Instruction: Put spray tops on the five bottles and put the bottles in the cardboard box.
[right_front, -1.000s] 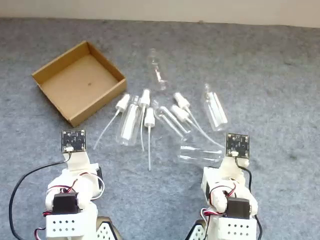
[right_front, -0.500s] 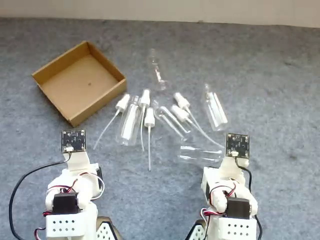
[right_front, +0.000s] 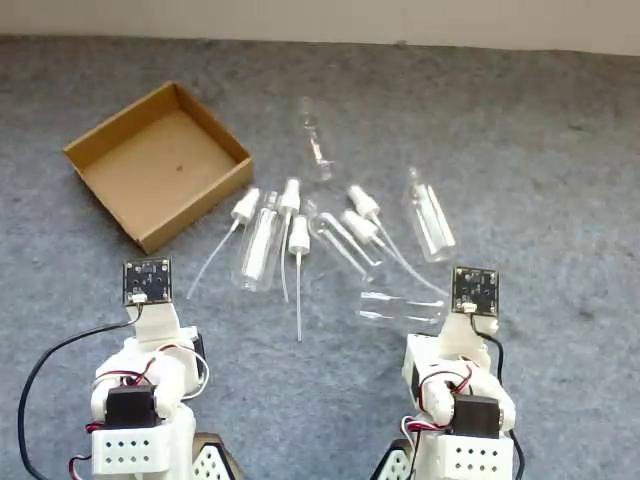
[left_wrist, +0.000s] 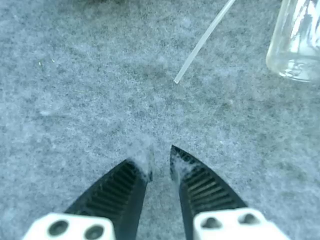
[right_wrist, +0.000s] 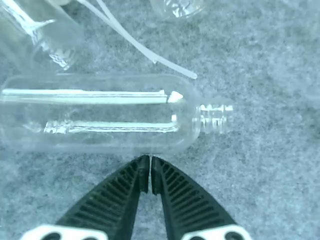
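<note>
Evidently nothing has moved in the past second; both arms sit idle. To the right of the cardboard box (right_front: 200, 205), the bottles (right_front: 258, 245) and loose spray tops (right_front: 298, 235) lie apart, none boxed. The left gripper (left_wrist: 160, 162) has its jaws narrowly parted and empty. The right gripper (right_wrist: 150, 172) has its jaws pressed together, seemingly just short of the nearest bottle (right_wrist: 100, 112). Task unstarted.

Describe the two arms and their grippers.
The left arm and right arm are white plastic with black servo blocks, perforated bases and red and white wires. Each carries a black square camera board; a black cable loops from the left arm. The left gripper and right gripper have black, tapered, ribbed fingers on white mounts.
</note>
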